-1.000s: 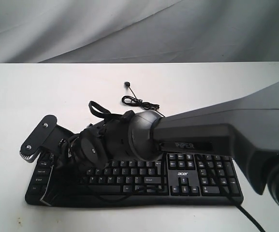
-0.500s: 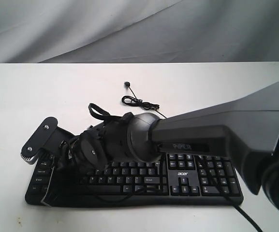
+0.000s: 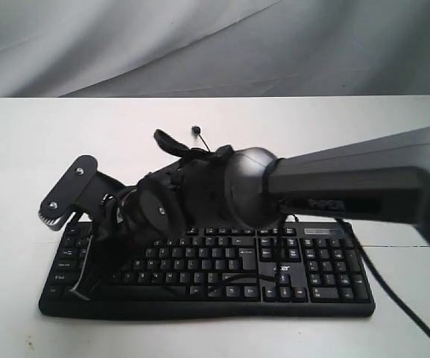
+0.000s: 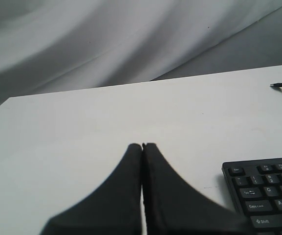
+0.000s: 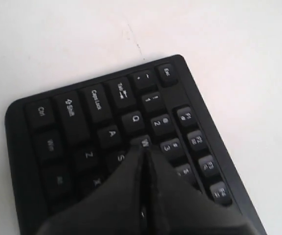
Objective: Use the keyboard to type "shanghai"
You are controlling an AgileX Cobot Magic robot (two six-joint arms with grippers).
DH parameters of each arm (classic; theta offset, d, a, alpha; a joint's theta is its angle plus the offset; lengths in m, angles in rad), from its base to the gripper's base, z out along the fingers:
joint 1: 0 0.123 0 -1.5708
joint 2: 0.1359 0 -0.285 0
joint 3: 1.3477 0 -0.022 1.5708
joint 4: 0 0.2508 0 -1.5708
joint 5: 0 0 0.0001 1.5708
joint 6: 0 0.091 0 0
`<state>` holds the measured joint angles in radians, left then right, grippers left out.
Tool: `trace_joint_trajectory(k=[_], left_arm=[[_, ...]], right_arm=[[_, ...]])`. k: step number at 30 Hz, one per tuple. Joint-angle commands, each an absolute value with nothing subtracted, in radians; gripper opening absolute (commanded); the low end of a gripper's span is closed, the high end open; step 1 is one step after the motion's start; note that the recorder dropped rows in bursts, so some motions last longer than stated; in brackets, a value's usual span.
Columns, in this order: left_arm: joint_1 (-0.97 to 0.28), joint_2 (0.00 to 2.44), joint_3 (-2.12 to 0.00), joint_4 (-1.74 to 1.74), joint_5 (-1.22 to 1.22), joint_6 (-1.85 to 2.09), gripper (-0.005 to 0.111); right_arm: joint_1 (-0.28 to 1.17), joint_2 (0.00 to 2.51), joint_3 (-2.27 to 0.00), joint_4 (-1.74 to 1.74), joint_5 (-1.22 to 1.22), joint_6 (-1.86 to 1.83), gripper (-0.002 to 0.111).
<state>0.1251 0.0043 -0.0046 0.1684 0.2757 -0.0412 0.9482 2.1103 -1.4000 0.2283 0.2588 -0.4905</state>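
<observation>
1. The keyboard (image 3: 222, 261) lies across the lower middle of the exterior view on the white table (image 3: 36, 149); its number pad and "acer" logo show at the right; its upper left rows are hidden behind the right arm (image 3: 349, 186).
2. That arm enters from the right edge, cut off there, and reaches across to the keyboard's left end; its wrist and cables crowd together there, so the fingers are hard to pick out in this view.
3. In the right wrist view the right gripper (image 5: 143, 147) has its fingers pressed together, pinching nothing; the tips sit at the W key (image 5: 144, 142); whether they touch it cannot be told; S and the keys below are partly covered.
4. The left gripper (image 4: 141, 146) is likewise closed tight and empty, over bare table; its base is blurred and cut off at the bottom edge.
5. Only a keyboard corner shows at the lower right of the left wrist view; the cable plug (image 4: 276, 85) lies at the upper right, its cable cut off by the edge.
</observation>
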Motion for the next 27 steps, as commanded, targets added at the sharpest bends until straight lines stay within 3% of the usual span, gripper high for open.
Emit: trace_joint_trajectory(k=[1, 8, 27], left_arm=[[0.118, 0.0, 0.0, 0.167, 0.266, -0.046, 0.0], [0.118, 0.0, 0.0, 0.167, 0.266, -0.046, 0.0], [0.118, 0.0, 0.0, 0.167, 0.266, -0.046, 0.0]], right_arm=[[0.918, 2.018, -1.263, 0.22, 0.196, -0.485, 0.0], [0.895, 1.948, -1.099, 0.22, 0.12, -0.471, 0.0], [0.909, 1.984, -1.095, 0.21, 0.06, -0.471, 0.0]])
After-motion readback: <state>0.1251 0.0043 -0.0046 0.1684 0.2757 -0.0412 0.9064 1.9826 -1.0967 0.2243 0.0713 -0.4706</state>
